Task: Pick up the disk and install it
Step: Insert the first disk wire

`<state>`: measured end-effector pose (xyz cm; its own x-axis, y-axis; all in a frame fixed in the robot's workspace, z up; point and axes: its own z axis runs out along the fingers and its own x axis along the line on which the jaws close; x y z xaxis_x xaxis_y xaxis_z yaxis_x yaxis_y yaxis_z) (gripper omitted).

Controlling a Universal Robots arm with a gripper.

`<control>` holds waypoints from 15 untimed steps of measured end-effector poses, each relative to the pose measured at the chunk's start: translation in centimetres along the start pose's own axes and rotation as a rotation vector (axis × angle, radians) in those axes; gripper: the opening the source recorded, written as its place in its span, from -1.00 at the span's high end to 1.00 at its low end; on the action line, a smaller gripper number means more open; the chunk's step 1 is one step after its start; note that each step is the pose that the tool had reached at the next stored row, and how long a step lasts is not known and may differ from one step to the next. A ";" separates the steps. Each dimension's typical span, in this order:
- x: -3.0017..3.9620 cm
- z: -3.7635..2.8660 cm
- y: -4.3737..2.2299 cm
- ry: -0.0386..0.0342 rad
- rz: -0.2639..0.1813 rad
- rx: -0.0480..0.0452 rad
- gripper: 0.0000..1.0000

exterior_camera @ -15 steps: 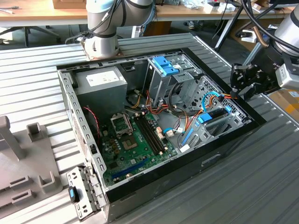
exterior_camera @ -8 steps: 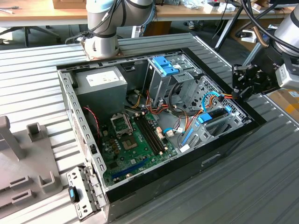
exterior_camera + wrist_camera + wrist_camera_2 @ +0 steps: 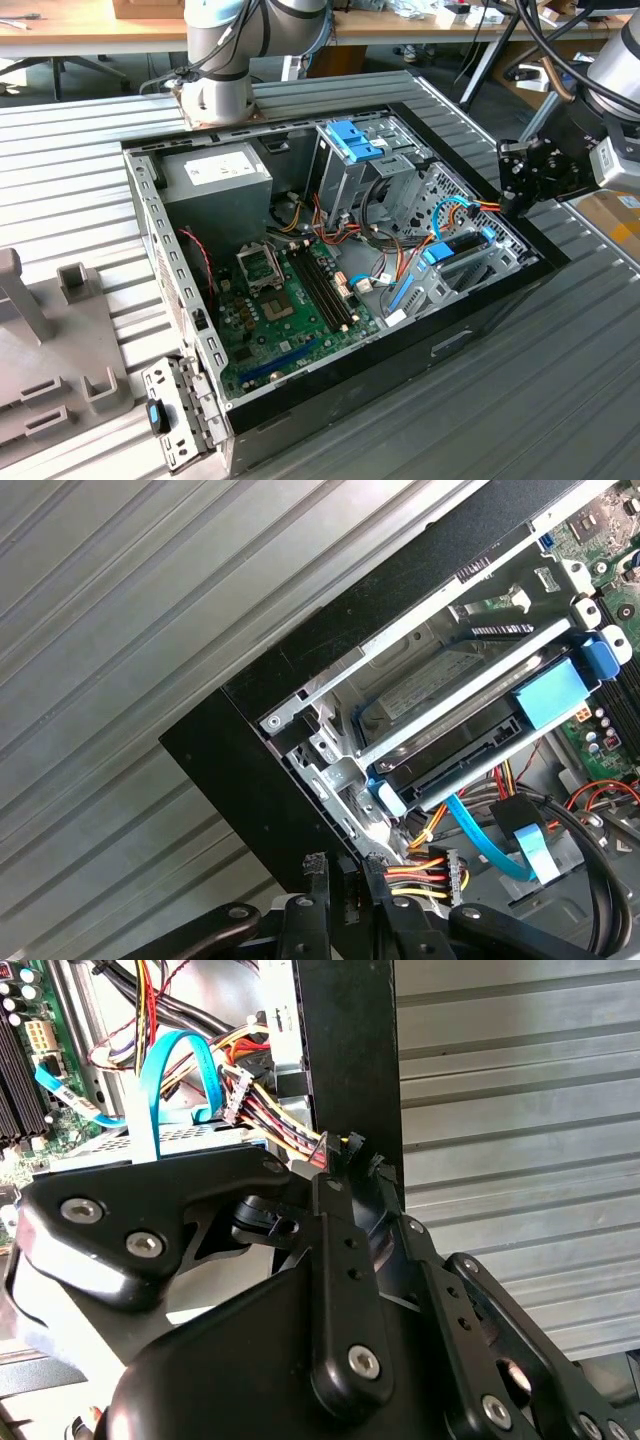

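The disk [image 3: 440,690], grey metal with a light-blue carrier rail, lies flat inside a drive bay at the edge of the open computer case [image 3: 500,290]. In the exterior view the disk [image 3: 460,245] sits at the case's right side, with blue and coloured cables running to it. My black gripper [image 3: 512,200] hovers just past that end of the bay, over the case's black wall. Its fingertips [image 3: 315,865] stand a small gap apart with the power plug and its wires held between them. The second wrist view shows the gripper [image 3: 355,1160] above the same wall.
A silver drive cage with a blue tab [image 3: 355,140] stands at the back of the case, beside a grey power supply [image 3: 215,175] and the motherboard [image 3: 290,290]. A loose bracket [image 3: 165,415] and a grey fixture [image 3: 50,340] lie on the slatted table at the exterior view's left.
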<state>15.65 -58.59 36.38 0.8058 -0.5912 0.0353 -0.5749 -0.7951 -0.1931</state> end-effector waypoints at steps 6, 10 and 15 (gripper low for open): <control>0.00 0.00 0.00 -0.0001 0.000 0.0002 0.47; 0.01 -0.32 -0.06 -0.0001 0.000 0.0002 0.47; 0.28 -0.47 0.48 -0.0001 0.000 0.0030 0.47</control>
<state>15.54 -59.20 36.75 0.8057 -0.5913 0.0353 -0.5746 -0.7946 -0.1960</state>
